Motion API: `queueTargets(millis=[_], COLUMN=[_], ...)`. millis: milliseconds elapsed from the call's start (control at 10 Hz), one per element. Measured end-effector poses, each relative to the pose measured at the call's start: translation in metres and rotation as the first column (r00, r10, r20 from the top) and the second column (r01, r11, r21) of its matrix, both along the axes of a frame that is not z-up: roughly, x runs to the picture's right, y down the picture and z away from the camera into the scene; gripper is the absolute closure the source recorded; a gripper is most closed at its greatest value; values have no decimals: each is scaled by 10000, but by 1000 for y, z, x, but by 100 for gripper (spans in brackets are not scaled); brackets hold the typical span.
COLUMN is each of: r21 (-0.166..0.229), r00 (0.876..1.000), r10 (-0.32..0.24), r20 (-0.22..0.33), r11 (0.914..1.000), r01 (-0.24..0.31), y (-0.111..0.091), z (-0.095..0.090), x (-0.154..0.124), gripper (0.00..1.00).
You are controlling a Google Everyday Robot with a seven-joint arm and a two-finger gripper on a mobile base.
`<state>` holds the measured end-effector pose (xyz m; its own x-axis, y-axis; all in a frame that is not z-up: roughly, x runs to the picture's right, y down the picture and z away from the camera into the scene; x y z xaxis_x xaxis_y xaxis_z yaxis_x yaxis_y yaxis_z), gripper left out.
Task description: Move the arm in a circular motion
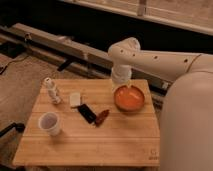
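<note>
The glossy white arm (165,62) reaches in from the right, bends at a rounded joint (125,50) and points down over the back right of the wooden table (90,142). Its small pale gripper (123,84) hangs well above an orange bowl (131,100). Nothing shows in the gripper.
On the table lie a white cup (50,123) at the front left, a small white bottle (51,90), a white block (75,99), a black flat object (87,113) and a reddish-brown object (101,117). The robot's white body (187,125) fills the right. Dark rails run behind the table.
</note>
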<state>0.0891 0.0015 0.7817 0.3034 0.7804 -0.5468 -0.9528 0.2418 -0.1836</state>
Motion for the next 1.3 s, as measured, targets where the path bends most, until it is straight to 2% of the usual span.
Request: queueTargets(millis=[300, 400, 500, 900, 1100, 1300], r21=[32, 87, 190, 312, 374, 538], r00=[9957, 9951, 9959, 9981, 9937, 9836], r10=[807, 893, 885, 233, -368, -1010], r20=[-459, -416, -199, 572, 1054, 1493], r11=[9967, 9960, 9959, 9992, 9988, 9941], r01=[-807, -891, -881, -251, 330, 940], y=[-22, -30, -46, -68, -59, -38], z=[24, 29, 39, 47, 37, 17], x=[15, 8, -17, -92, -129, -160], gripper=[33, 33, 33, 33, 33, 33])
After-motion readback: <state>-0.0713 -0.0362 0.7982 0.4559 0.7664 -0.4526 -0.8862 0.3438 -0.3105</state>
